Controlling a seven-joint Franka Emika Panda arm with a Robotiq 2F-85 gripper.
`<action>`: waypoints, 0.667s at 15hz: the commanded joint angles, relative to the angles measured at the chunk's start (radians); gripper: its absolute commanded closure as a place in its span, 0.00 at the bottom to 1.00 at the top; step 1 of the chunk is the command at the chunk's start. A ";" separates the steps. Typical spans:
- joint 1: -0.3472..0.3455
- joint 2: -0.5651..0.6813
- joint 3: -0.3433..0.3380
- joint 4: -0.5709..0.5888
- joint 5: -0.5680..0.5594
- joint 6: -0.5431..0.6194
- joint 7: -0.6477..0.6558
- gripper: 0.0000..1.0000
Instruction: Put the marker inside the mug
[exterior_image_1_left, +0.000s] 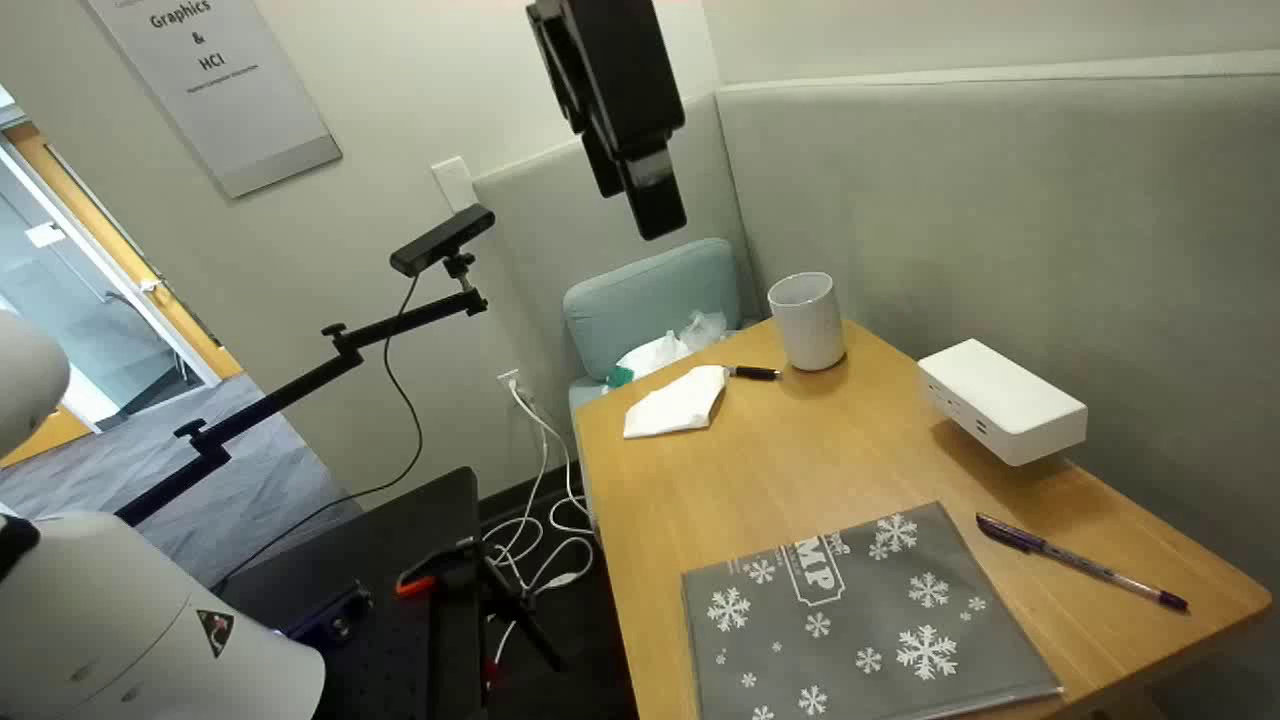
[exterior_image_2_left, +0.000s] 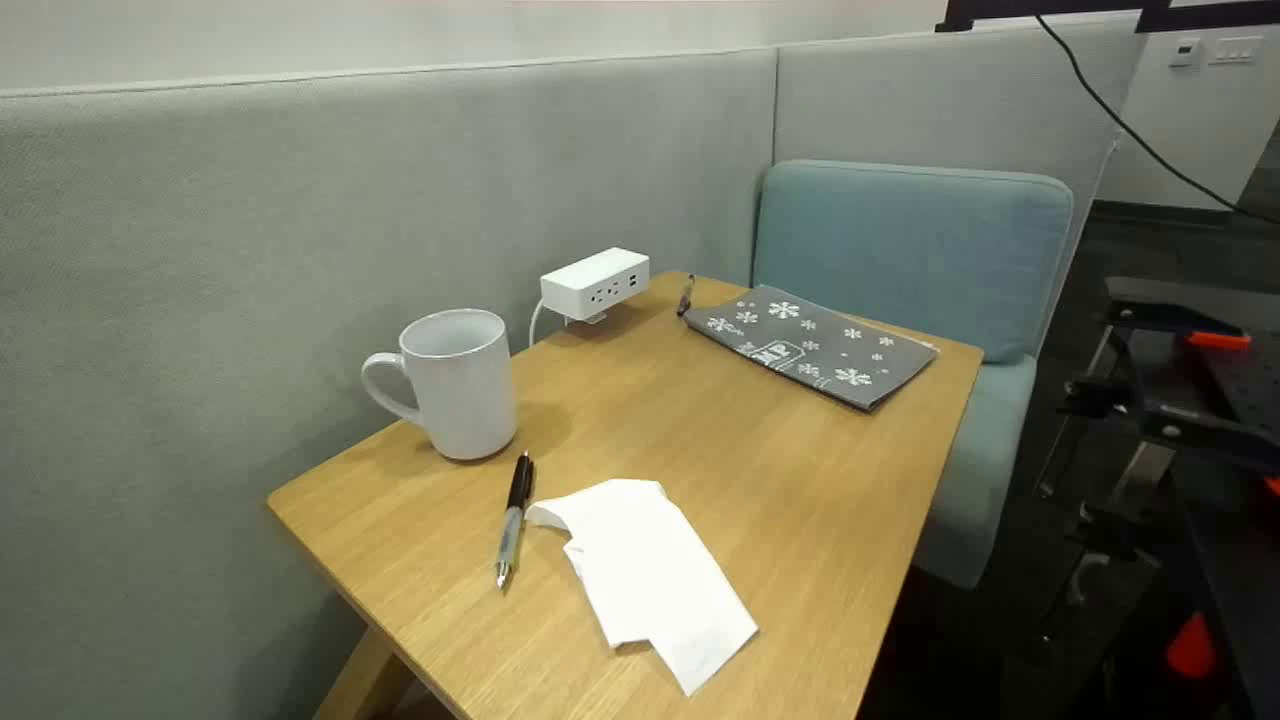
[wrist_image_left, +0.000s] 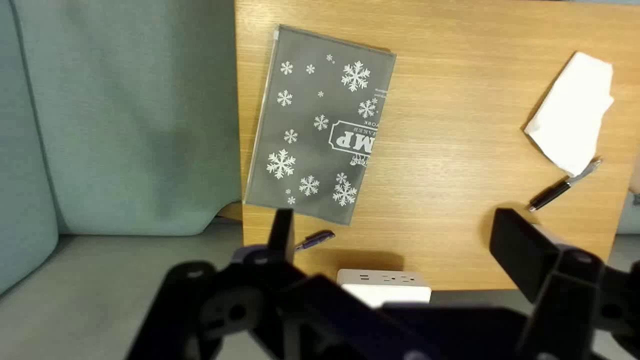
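The marker is the short black pen with a grey end beside the mug, in both exterior views (exterior_image_1_left: 757, 373) (exterior_image_2_left: 517, 490). It lies on the table, its grey end near a white napkin; the wrist view also shows it (wrist_image_left: 550, 195). The pale grey-white mug stands upright with its opening up, in both exterior views (exterior_image_1_left: 810, 328) (exterior_image_2_left: 465, 395). In the wrist view a finger hides nearly all of the mug. My gripper (exterior_image_1_left: 640, 205) is high above the table. In the wrist view the gripper (wrist_image_left: 393, 217) has its fingers wide apart with nothing between them.
A white outlet box (exterior_image_1_left: 1003, 400) is at the table edge by the padded wall. A longer purple pen (exterior_image_1_left: 1080, 562) and a grey snowflake bag (exterior_image_1_left: 850, 620) lie at the far end from the mug. The white napkin (exterior_image_2_left: 650, 570) lies beside the marker.
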 joint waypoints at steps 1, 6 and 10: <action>-0.010 0.001 0.009 0.002 0.003 -0.002 -0.002 0.00; -0.001 0.005 0.025 -0.004 0.005 0.019 0.025 0.00; 0.032 0.020 0.101 -0.047 0.040 0.138 0.163 0.00</action>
